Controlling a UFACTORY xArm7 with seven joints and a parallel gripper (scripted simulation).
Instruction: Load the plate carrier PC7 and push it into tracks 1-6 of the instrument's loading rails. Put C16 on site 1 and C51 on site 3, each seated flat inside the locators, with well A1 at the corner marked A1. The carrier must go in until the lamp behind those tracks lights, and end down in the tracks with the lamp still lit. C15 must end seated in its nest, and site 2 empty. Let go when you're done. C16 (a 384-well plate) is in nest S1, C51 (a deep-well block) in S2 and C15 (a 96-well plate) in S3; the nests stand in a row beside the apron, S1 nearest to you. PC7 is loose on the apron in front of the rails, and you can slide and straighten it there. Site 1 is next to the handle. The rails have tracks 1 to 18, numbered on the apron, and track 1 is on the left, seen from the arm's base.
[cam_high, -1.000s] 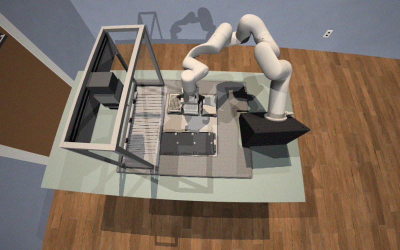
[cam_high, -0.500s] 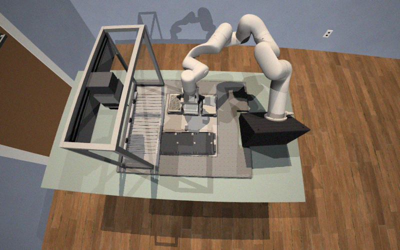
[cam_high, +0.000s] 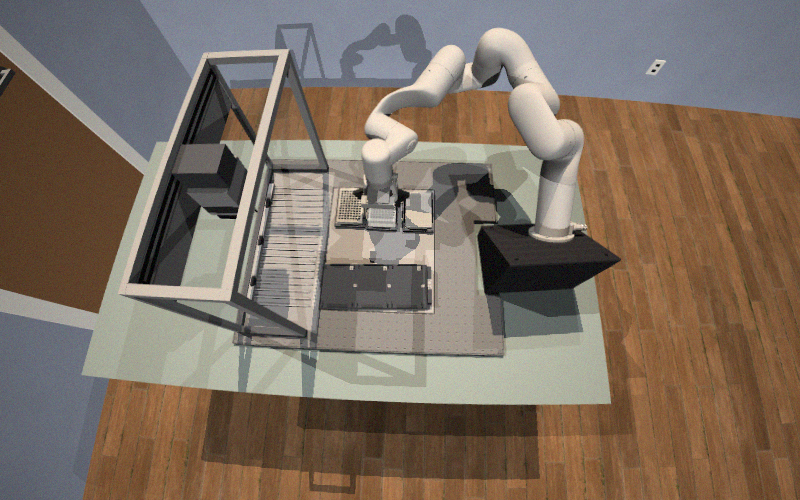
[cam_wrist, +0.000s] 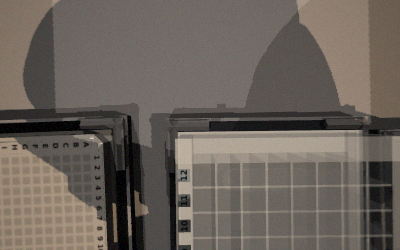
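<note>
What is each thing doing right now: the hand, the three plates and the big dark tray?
Hand: shut on C51.
C51: in the middle nest, gripped.
C15: sitting in its nest, untouched.
C16: sitting in its nest, untouched.
PC7: on the apron, outside the rails, no plates on it.

A pale green mat (cam_high: 548,365) is being seen spread over a wooden plank floor (cam_high: 696,306), and a grey perforated board (cam_high: 412,341) is being carried on the mat. A black wedge-shaped pedestal (cam_high: 595,259) is being seen at the board's edge. Blue-grey walls (cam_high: 589,35) are being shown behind, with a white outlet plate (cam_high: 655,66) on one and a brown door (cam_high: 53,194) beside another.
</note>
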